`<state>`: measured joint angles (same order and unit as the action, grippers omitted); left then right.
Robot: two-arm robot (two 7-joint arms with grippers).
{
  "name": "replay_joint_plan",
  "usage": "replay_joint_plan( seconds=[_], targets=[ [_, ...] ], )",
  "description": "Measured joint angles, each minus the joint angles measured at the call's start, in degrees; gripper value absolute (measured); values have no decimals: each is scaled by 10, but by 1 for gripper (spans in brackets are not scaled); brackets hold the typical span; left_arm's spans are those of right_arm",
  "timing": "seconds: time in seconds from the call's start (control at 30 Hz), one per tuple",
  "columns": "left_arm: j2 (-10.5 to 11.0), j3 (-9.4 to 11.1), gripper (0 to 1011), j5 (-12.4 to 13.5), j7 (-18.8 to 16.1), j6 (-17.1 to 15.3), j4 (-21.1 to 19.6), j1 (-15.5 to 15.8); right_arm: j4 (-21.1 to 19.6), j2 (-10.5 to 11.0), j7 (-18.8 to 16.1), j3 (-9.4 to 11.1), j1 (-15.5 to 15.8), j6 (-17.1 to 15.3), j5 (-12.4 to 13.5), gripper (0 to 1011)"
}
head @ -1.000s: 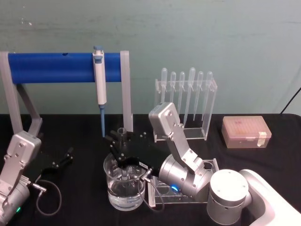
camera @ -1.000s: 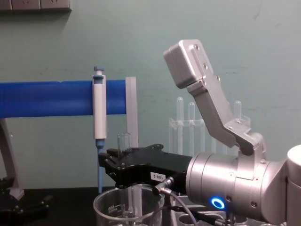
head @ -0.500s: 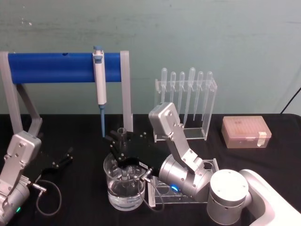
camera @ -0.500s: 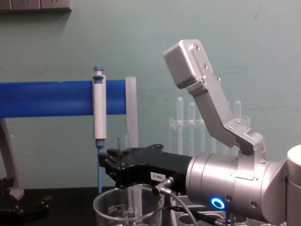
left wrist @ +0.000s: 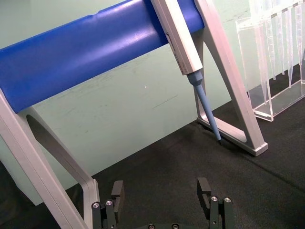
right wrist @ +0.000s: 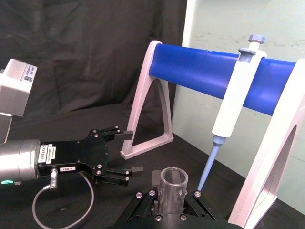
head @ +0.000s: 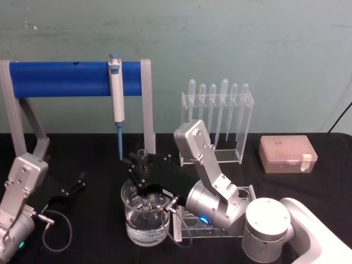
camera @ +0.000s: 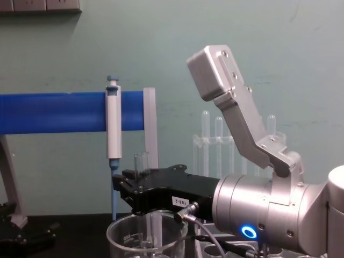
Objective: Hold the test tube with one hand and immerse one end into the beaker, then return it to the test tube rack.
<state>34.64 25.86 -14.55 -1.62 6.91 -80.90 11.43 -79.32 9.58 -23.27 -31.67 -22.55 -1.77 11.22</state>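
Head view: right end effector (head: 142,171) clamped on test tube (head: 142,154), tube upright, lower end inside beaker (head: 145,215) on black desk (head: 99,220). Step in hand, by judgement: immersion. Next move calls for straight vertical lift clear of beaker rim, then return of tube, presumably to acrylic rack (head: 220,226) just beside beaker. Left end effector (head: 73,184) parked at left, jaws apart, empty. Green wall behind; pipettor (head: 116,99) hangs on blue stand (head: 60,78).
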Motion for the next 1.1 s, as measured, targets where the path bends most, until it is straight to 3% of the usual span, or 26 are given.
replay_joint_plan(
  seconds=[1.1],
  targets=[
    [0, 0, 1000, 0, 0, 0, 0, 0, 0, 0, 0, 0, 0, 0, 0, 127]
  ],
)
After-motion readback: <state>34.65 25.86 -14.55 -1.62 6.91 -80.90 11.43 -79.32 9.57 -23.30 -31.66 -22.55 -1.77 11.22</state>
